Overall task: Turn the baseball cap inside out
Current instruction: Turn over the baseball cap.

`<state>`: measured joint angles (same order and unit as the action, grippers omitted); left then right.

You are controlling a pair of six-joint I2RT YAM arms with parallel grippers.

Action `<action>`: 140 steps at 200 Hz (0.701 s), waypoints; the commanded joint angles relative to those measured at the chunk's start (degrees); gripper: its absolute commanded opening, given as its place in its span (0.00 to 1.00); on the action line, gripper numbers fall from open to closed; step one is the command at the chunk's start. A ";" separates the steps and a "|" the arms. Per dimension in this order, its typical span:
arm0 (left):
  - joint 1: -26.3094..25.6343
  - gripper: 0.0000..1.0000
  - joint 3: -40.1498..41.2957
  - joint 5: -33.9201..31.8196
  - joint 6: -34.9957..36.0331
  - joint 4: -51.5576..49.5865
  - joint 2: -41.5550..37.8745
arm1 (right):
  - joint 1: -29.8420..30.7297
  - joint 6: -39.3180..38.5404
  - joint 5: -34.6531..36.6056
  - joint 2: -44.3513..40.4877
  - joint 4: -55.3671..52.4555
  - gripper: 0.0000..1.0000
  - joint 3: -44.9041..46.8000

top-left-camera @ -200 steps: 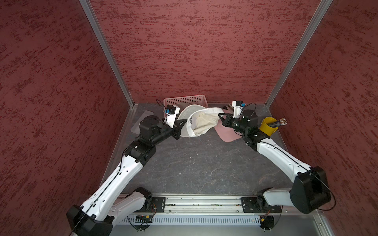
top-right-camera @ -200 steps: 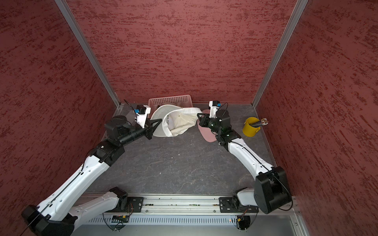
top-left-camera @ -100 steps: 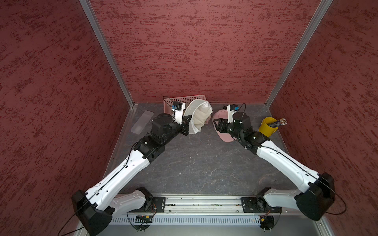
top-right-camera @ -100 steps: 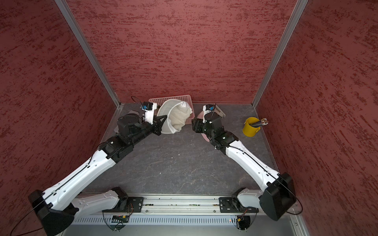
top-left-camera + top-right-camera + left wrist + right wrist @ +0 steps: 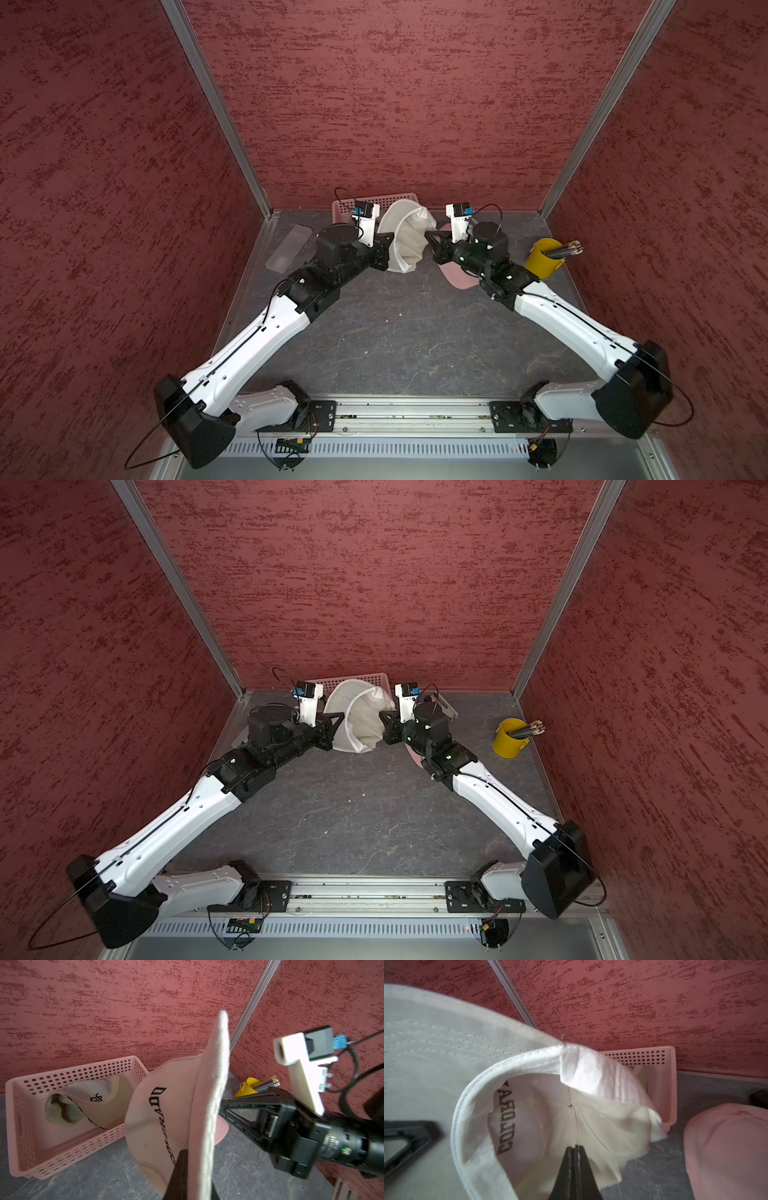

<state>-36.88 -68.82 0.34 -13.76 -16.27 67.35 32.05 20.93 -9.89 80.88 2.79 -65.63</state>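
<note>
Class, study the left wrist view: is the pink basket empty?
No: a cream cap with black lettering lies inside the pink basket.

pink basket [image 5: 62, 1079] against the back wall — yellow pencil cup [image 5: 540, 264] well apart

Site type: robotics lab test cell, a closed tabletop booth
Evidence:
- three red textured wall panels [image 5: 395, 104] joined at bare aluminium corner posts [image 5: 216, 108], upper frame
- dark stone-look desk [image 5: 407, 332], centre
- aluminium mounting rail [image 5: 411, 409] along the lower edge, with left arm [image 5: 257, 345] and right arm [image 5: 573, 328] bolted to it
- slotted vent strip [image 5: 374, 449] below the rail
- props at the back: pink perforated basket [image 5: 374, 199], centre; yellow cup of pencils [image 5: 542, 259], right
</note>
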 commanded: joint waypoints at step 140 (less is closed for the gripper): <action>4.03 0.00 3.69 -0.07 -11.68 1.53 -3.94 | -4.22 2.34 -10.00 9.13 -15.14 0.54 -13.56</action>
<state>-36.07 -65.45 -1.45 -22.96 -16.64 64.73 27.81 32.10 -11.55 97.80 -2.09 -81.17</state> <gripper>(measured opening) 0.074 0.511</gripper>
